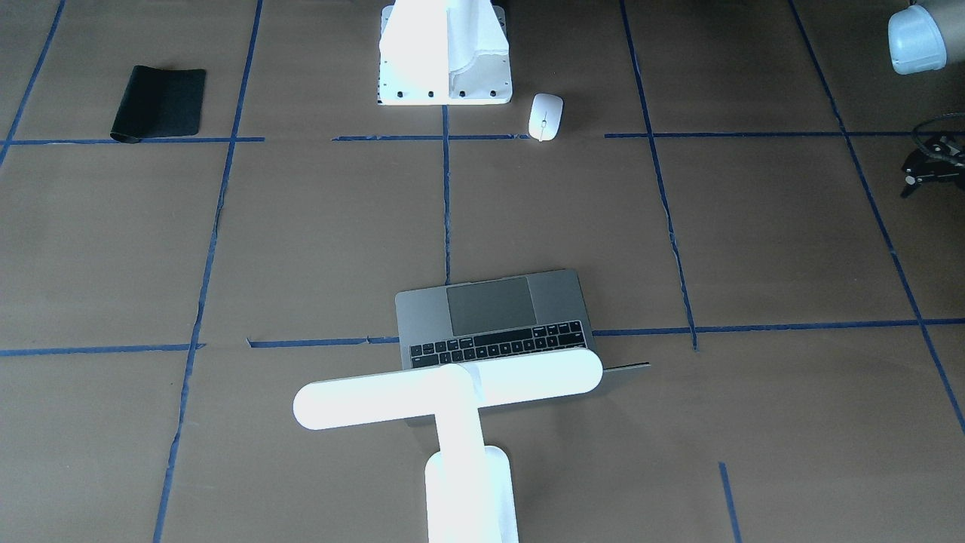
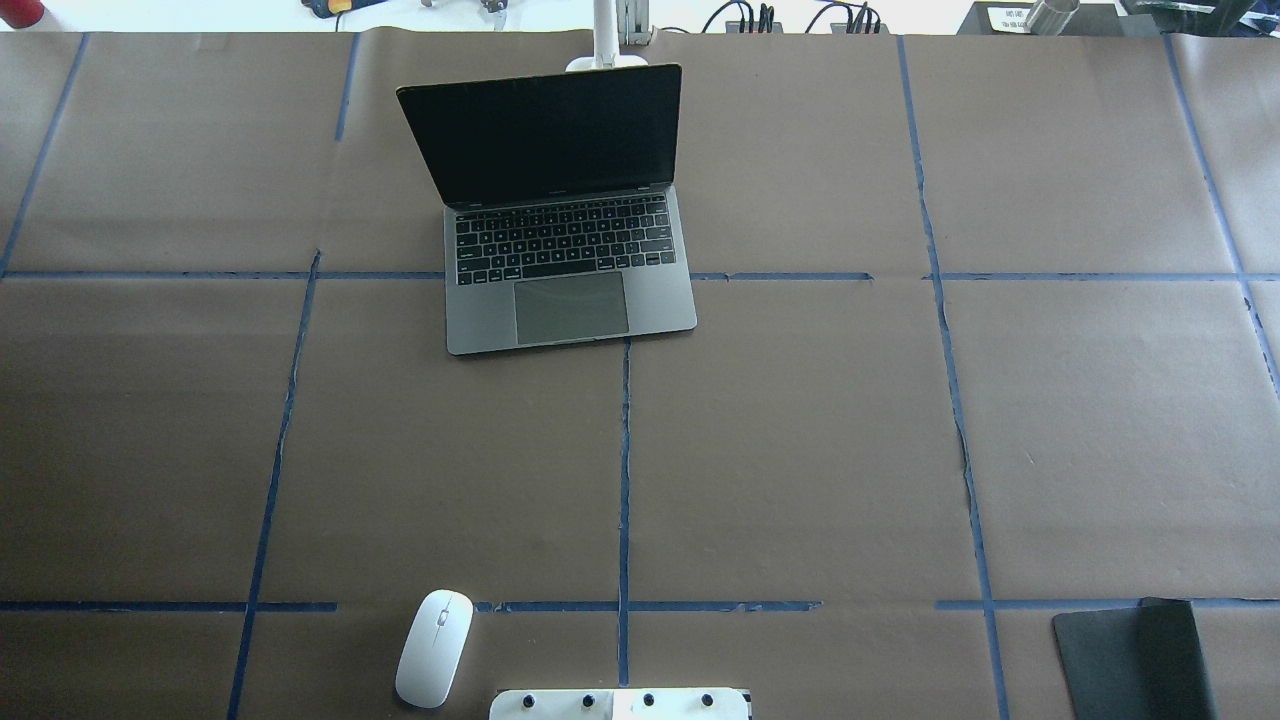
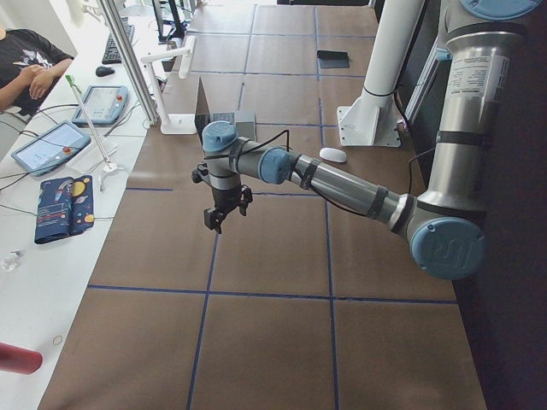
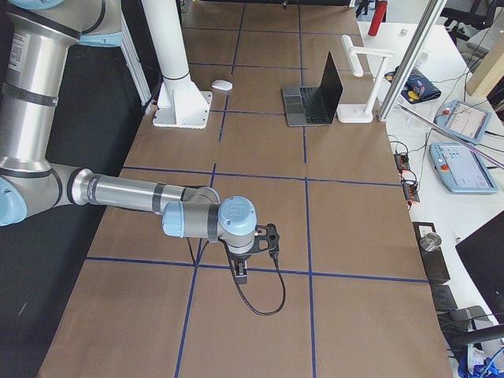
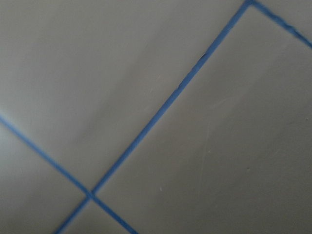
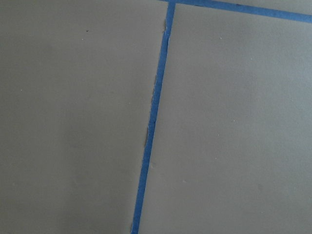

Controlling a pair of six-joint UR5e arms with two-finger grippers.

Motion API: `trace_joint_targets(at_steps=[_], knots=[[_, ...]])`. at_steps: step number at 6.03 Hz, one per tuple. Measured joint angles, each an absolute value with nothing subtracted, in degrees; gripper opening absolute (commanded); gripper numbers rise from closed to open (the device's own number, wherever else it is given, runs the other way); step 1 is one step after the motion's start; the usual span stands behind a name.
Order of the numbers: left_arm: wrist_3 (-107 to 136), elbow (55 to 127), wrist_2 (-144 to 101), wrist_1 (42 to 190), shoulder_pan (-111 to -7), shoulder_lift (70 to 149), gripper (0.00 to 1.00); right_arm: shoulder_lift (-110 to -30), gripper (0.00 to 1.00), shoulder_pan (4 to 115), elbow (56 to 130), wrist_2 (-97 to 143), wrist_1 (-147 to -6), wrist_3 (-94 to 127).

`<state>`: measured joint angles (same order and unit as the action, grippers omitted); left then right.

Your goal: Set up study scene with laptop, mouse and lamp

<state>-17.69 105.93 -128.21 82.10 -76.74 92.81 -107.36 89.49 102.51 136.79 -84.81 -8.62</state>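
The grey laptop (image 2: 570,290) stands open on the table's far middle, its dark screen facing the robot; it also shows in the front view (image 1: 490,309). The white lamp (image 1: 452,388) stands just behind it at the far edge, its bar head over the lid. The white mouse (image 2: 434,648) lies near the robot's base, left of centre. My left gripper (image 3: 224,213) hangs above bare table far to the left of the laptop. My right gripper (image 4: 244,268) hangs low over the table's right end. Both are open. Both wrist views show only brown paper and blue tape.
A black mat (image 2: 1140,660) lies at the near right corner, one edge curled. The white pedestal (image 1: 445,53) with bolt holes stands at the near middle next to the mouse. Blue tape lines grid the brown paper. Tablets and cables lie on the side bench (image 3: 51,145).
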Motion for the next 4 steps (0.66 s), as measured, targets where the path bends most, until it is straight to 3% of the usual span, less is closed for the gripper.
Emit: trace_joint_targets(at_steps=[2, 4], knots=[[-15.1, 106.5, -129.5, 81.4, -78.1, 89.4, 1.00, -109.0, 1.00, 86.2, 107.2, 138.7, -83.8, -2.7], [-14.9, 107.0, -129.6, 81.5, -78.2, 88.5, 1.00, -115.8, 1.00, 79.7, 110.3, 139.5, -68.5, 11.9]])
